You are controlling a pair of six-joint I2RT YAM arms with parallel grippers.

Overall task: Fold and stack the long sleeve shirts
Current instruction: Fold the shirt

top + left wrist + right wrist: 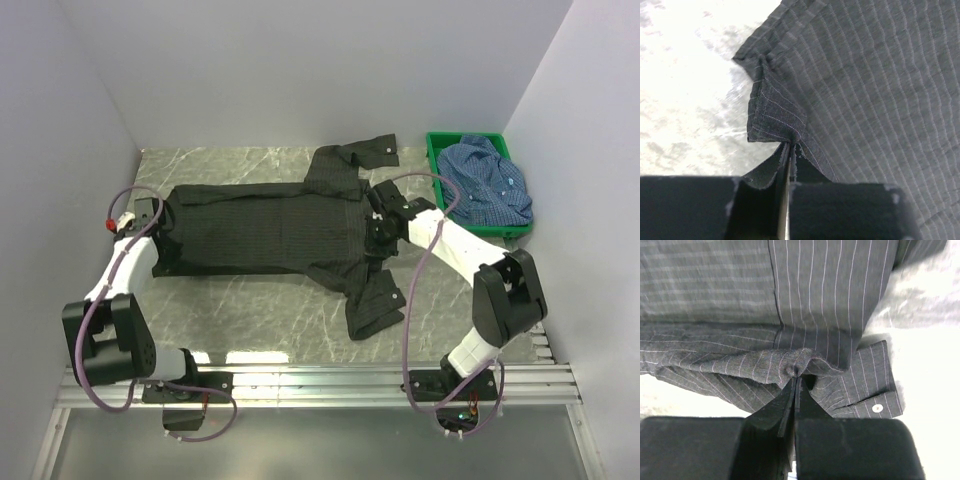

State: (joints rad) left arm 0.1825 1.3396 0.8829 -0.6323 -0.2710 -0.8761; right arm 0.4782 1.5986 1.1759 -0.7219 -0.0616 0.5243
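The black striped shirt lies spread flat across the marble table, collar end to the right, with one sleeve toward the front and the other toward the back. At its left hem corner, my left gripper is shut on a pinch of the black cloth. My right gripper is shut on a bunched fold of the same shirt near the shoulder, beside a buttoned cuff. The blue checked shirt lies crumpled in the green crate.
A green plastic crate stands at the back right corner against the wall. White walls close in the table on the left, back and right. A metal rail runs along the near edge by the arm bases.
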